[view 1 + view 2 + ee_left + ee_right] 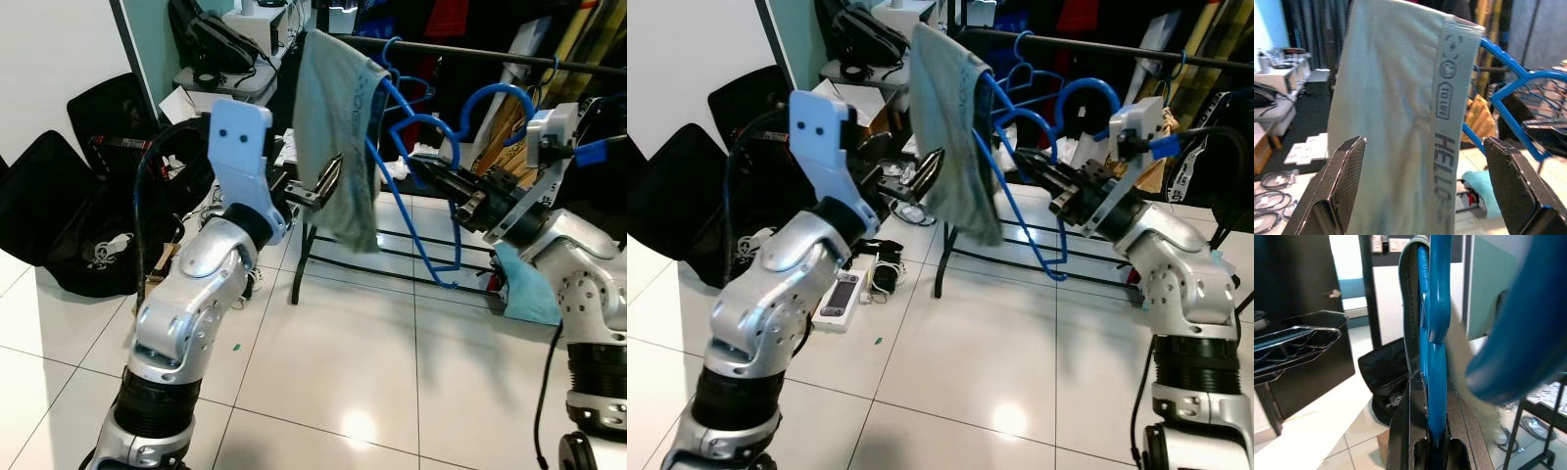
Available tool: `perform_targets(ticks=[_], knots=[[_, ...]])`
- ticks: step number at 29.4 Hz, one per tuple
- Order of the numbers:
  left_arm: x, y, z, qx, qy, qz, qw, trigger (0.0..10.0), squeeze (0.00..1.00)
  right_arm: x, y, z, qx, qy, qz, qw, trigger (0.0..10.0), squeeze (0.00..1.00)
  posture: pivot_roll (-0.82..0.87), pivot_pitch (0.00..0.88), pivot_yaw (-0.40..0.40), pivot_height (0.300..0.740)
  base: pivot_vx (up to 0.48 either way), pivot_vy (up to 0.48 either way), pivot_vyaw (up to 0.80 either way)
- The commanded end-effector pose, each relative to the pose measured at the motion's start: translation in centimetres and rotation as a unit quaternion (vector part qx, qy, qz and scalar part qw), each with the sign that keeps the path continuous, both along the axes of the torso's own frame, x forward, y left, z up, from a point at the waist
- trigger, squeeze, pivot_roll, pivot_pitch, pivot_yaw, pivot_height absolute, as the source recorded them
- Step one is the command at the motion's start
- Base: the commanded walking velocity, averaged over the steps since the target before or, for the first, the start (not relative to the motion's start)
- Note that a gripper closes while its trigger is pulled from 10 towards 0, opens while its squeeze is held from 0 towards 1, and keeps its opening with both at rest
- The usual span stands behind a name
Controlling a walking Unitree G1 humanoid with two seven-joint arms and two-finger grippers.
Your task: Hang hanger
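So the biggest thing around is the black clothes rail (549, 61) running across behind and above the right end effector (431, 172), with a couple of spare blue hangers hooked on it. Below that, white floor tiles (333, 372) everywhere, and off past the left end effector (328, 181) there are black bags (59, 211) slumped against the wall plus a mess of cables and small gadgets on the floor. The grey-green garment (338, 137) is draped over the blue hanger (416, 211) and hangs right in front of the left end effector, basically between the two arms. The waistband has "HELLO" printed down it in the left wrist view. The left end effector is spread wide, fingers (1344, 176) on either side of the cloth but not touching it as far as I can see. The right end effector is clamped narrow on the blue hanger, you can see the blue bar pinched between its two black fingers (1410, 426) in the right wrist view. The hanger's hook sits up just above the right end effector, near the rail, but I can't tell if it's actually on the rail.
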State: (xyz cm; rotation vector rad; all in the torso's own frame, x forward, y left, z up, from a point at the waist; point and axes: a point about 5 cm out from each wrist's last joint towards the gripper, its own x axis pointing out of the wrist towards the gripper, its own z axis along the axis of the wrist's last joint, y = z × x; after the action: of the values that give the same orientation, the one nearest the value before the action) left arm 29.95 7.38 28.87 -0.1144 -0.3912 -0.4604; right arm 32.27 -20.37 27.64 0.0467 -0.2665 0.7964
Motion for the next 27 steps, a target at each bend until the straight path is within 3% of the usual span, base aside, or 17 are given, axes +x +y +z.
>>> perform_targets(ticks=[1, 14, 18, 27], knots=[[0.0, -0.5, 0.2, -0.003, -0.005, 0.002, 1.0, 10.0, 0.0, -0.2, 0.7, 0.0, 0.0, -0.003, 0.005, 1.0, 10.0, 0.0, -0.03, 0.073, -0.005, 0.74, 0.0, 0.0, 0.0], [0.1, -1.4, 0.6, -0.014, -0.016, 0.01, 1.0, 10.0, 0.0, -0.4, 2.9, -0.6, 0.016, 0.007, 0.015, 1.0, 10.0, 0.0, -0.03, 0.07, -0.001, 0.74, 0.0, 0.0, 0.0], [0.8, -0.5, 0.4, 0.009, -0.02, 0.077, 0.997, 10.0, 0.0, -0.7, 3.9, -0.7, 0.023, 0.011, 0.032, 0.999, 10.0, 0.0, -0.04, 0.073, -0.001, 0.74, 0.0, 0.0, 0.0], [1.1, -0.3, 0.5, -0.001, -0.015, 0.089, 0.996, 10.0, 0.0, -0.9, 4.4, -0.9, 0.025, 0.016, 0.038, 0.999, 10.0, 0.0, -0.04, 0.074, 0.0, 0.74, 0.0, 0.0, 0.0]])
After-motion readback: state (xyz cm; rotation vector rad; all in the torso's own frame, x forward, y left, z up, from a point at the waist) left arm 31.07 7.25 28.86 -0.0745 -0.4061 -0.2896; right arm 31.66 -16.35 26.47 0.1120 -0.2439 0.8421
